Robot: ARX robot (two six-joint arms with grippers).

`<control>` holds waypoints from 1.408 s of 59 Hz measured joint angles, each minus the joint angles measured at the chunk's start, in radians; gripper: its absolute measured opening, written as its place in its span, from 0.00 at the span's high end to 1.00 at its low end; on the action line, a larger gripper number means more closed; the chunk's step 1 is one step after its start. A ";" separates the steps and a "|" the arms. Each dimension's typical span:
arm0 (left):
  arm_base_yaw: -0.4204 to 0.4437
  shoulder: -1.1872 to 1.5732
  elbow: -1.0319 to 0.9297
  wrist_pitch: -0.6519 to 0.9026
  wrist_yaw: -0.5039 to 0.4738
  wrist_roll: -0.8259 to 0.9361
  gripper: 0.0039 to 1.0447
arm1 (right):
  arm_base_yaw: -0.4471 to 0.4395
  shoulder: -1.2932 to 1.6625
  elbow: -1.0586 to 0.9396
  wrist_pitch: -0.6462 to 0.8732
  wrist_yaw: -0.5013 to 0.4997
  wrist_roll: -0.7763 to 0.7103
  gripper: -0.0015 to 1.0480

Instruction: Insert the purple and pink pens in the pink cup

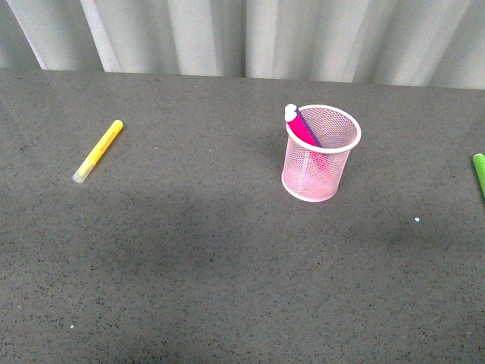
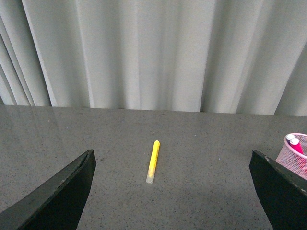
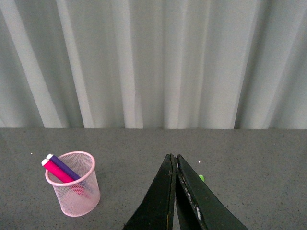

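- Already inside the pink cup [image 1: 321,155], the pink pen [image 1: 303,130] and the purple pen [image 1: 310,125] lean side by side; in the front view their long axes slant from the cup's base up toward the left part of its rim.
- Both pens point cap-end up, and the frosted caps poke just above the rim, touching it or nearly so.
- From the right wrist view, the pink pen [image 3: 57,171] lies just beside the purple pen [image 3: 66,167], both tilted alike within the cup [image 3: 74,191].
- The cup stands upright on the dark speckled table [image 1: 227,265], right of centre in the front view, with a pale curtain [image 1: 242,34] behind the table's far edge.
- A yellow pen [image 1: 98,151] lies flat on the table well to the left of the cup, its long axis running diagonally, clear cap end nearer the robot.
- A green pen [image 1: 480,173] shows only partly at the right edge of the front view.
- No writing or brand can be read on the pens or the cup.
- The left gripper [image 2: 170,191] is spread wide, empty, its fingers apart at either side of the left wrist view, with the yellow pen [image 2: 153,161] seen on the table between them.
- The right gripper [image 3: 175,191] has its fingers pressed together, holding nothing that can be seen.
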 joint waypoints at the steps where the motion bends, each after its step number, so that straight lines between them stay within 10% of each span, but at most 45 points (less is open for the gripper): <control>1: 0.000 0.000 0.000 0.000 0.000 0.000 0.06 | 0.000 -0.006 0.000 -0.006 0.000 0.000 0.97; 59: 0.000 0.000 0.000 0.000 0.000 0.000 0.06 | 0.000 -0.227 0.000 -0.234 0.000 0.000 0.97; 83: 0.000 0.000 0.000 0.000 0.000 0.000 0.06 | 0.000 -0.227 0.000 -0.234 0.000 0.000 0.33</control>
